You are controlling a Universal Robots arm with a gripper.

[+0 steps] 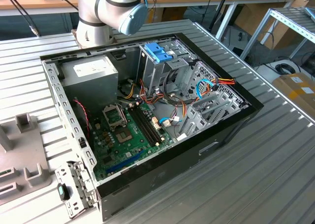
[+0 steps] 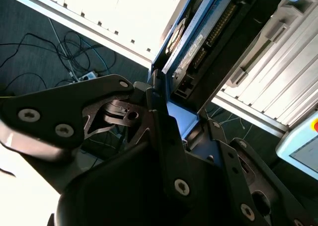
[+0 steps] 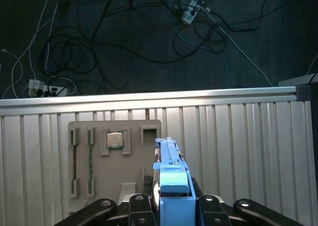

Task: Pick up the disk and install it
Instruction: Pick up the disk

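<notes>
The disk [image 3: 171, 179] is held edge-on between the black fingers [image 3: 136, 206] of my gripper [image 3: 171, 208], which is shut on it. Its blue plastic carrier frame faces the first wrist view. In the second wrist view the disk [image 2: 198, 42] shows its silver side with a white label and its dark connector edge, with the blue frame running along it down into the gripper [image 2: 174, 114]. It hangs above the slatted metal table [image 3: 248, 151], close to a beige holder tray [image 3: 99, 171]. The open computer case [image 1: 162, 165] lies on the table in the exterior view.
Inside the case are a green motherboard [image 1: 125, 135], a grey metal box with a white sticker [image 1: 91, 74], and a drive cage with a blue handle [image 1: 158, 51]. The beige tray [image 1: 19, 170] sits at the exterior view's left and holds a chip [image 3: 115, 139]. Cables lie on the floor [image 3: 124, 42].
</notes>
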